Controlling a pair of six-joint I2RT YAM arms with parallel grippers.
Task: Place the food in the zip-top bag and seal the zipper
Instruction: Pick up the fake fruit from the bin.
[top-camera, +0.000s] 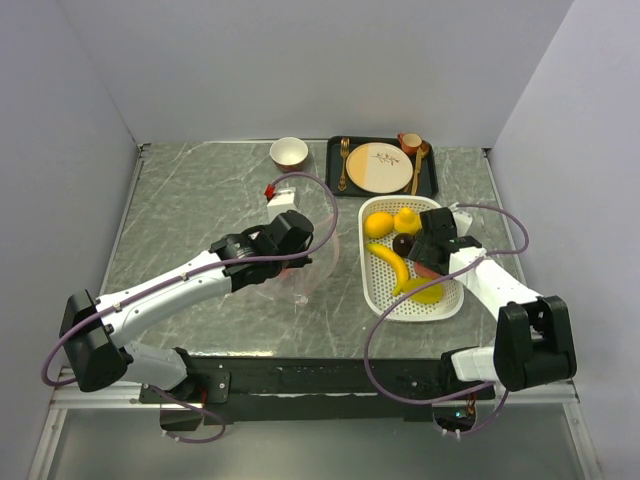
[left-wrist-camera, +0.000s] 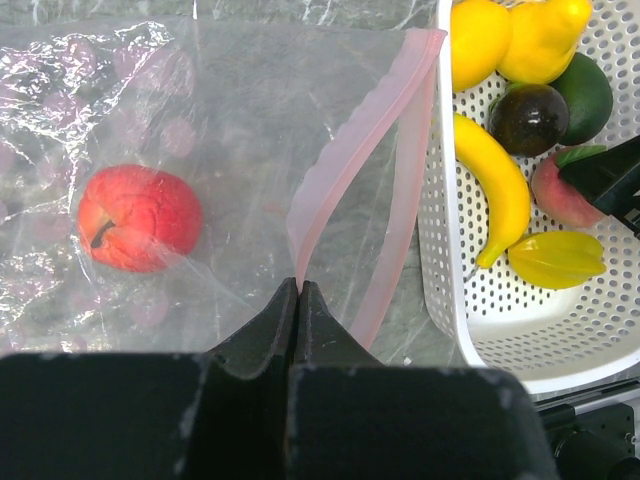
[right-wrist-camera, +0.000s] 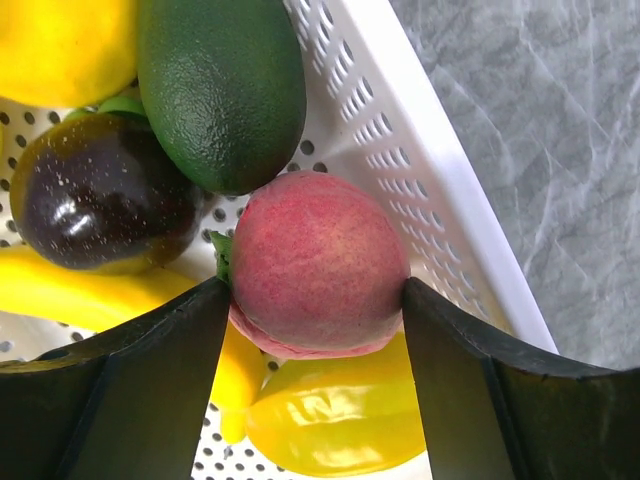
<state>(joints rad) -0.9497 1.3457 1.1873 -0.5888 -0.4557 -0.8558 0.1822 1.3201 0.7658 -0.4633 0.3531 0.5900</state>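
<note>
The left arm (top-camera: 170, 290) stretches forward, left claw (left-wrist-camera: 298, 290) pinched tight; right arm (top-camera: 490, 280) bends inward, right claw (right-wrist-camera: 318, 300) spread wide.

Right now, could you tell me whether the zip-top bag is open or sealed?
Open: the zipper strips spread apart, the left gripper pinching one; a red apple lies inside.

Right fingers (right-wrist-camera: 150, 390) stand hard against both sides of the pink peach (right-wrist-camera: 320, 265). Crowding it are the avocado (right-wrist-camera: 222, 85) and dark purple ball (right-wrist-camera: 100, 205) beyond, the star fruit (right-wrist-camera: 340, 420) beneath and the basket wall (right-wrist-camera: 430, 170) beside. The zip-top bag (left-wrist-camera: 200, 100) gapes toward the basket between the two strips of its zipper (left-wrist-camera: 350, 150). A red apple (left-wrist-camera: 140, 218) lies deep inside.
</note>
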